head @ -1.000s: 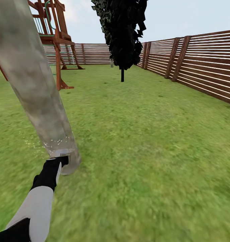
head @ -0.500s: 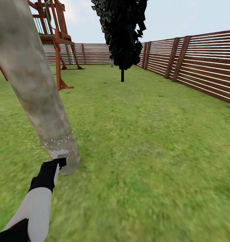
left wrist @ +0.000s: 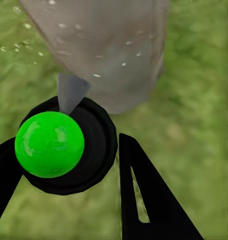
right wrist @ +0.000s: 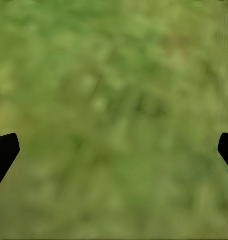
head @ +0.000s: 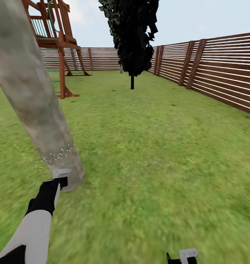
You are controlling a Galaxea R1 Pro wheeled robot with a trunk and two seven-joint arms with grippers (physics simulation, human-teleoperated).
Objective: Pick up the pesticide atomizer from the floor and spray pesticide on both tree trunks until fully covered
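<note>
**Atomizer held at the foot of the trunk**

The pesticide atomizer [left wrist: 56, 145], black-bodied with a glossy green cap, sat clamped in the left tool [left wrist: 63, 165], its grey nozzle aimed at the tree trunk [head: 33, 99] just in front. White specks dotted the bark near the base. The bottle looked rigid and light; its round, smooth body could twist in the grip, so holding across the middle seemed soundest. The trunk, far wider than the tool, rose from the lawn [head: 157, 154], with the fence [head: 220, 77] well apart. The right tool [right wrist: 114, 150] hung spread wide over grass, holding nothing.
</note>
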